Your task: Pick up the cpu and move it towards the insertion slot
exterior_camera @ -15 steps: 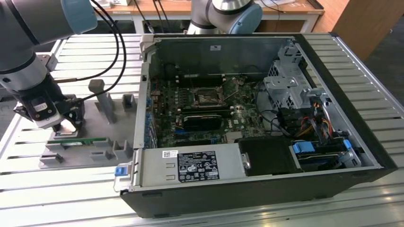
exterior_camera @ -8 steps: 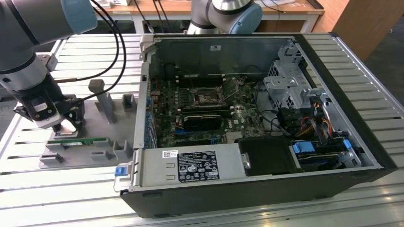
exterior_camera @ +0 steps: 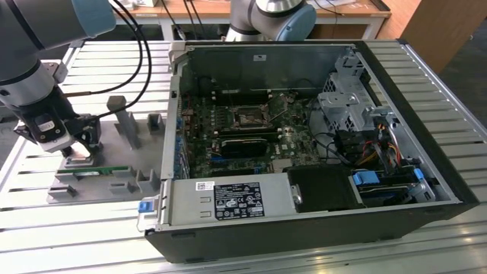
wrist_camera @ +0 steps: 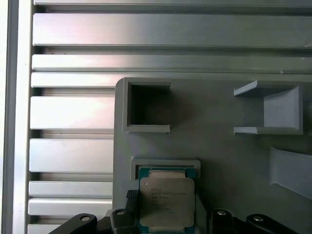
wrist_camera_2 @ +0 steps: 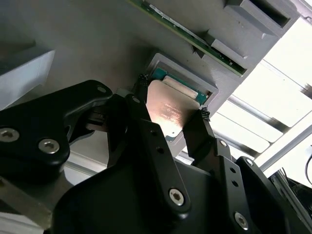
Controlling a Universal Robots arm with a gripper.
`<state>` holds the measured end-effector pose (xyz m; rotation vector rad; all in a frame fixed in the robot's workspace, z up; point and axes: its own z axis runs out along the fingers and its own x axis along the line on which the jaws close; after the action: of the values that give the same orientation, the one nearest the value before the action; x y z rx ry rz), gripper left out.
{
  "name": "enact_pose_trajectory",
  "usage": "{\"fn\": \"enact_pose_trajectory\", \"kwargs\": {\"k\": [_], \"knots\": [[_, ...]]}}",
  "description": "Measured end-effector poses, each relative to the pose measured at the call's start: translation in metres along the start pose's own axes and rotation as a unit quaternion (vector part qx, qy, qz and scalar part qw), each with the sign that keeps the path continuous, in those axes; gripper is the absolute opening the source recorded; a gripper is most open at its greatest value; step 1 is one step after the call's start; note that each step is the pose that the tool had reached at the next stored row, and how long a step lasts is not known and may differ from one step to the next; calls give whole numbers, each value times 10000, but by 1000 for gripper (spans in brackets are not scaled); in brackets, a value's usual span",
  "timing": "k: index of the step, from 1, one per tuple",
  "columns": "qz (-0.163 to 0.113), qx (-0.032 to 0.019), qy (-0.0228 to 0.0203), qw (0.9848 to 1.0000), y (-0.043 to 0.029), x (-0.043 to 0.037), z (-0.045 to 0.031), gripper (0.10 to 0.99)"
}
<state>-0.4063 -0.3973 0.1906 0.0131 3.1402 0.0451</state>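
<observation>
gripper (wrist_camera_2: 171, 97): closest to the lens in both wrist views. I see its black fingers (wrist_camera_2: 146, 136) open around two opposite edges of the cpu, one fingertip on each side with a gap left, so it is not yet grasping the chip.
cpu (wrist_camera: 166, 200): silvery top facing up, with a green rim showing along one edge. It sits in or just over a shallow square pocket of the fixture plate; I cannot tell whether it rests on the pocket floor or hangs clear of it.
fixture plate (wrist_camera: 229, 161): grey, with raised holders. A square box-shaped holder (wrist_camera: 146, 109) stands near the cpu's pocket.
memory stick (exterior_camera: 93, 169): long and green, lying across holders on the same plate, just beside the gripper in the exterior view.
arm (exterior_camera: 31, 63): at the exterior view's left, over the plate, with the gripper pointing down at it.
insertion slot (exterior_camera: 249, 119): square socket with a metal frame and dark centre, on the motherboard (exterior_camera: 228, 137) inside the computer case. It is well apart from the gripper, toward the exterior view's right.
computer case (exterior_camera: 441, 165): black, lying on its side with the open face up, and a grey power supply (exterior_camera: 228, 201) at its near edge.
table (exterior_camera: 114, 54): slatted aluminium, bearing both the plate and the case.
second arm (exterior_camera: 274, 17): I see the lower part of another arm behind the case.
</observation>
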Motion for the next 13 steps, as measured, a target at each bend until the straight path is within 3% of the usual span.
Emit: {"fn": "enact_pose_trajectory", "kwargs": {"k": [13], "knots": [[0,-7,2,10000,2,1,-83,541]]}}
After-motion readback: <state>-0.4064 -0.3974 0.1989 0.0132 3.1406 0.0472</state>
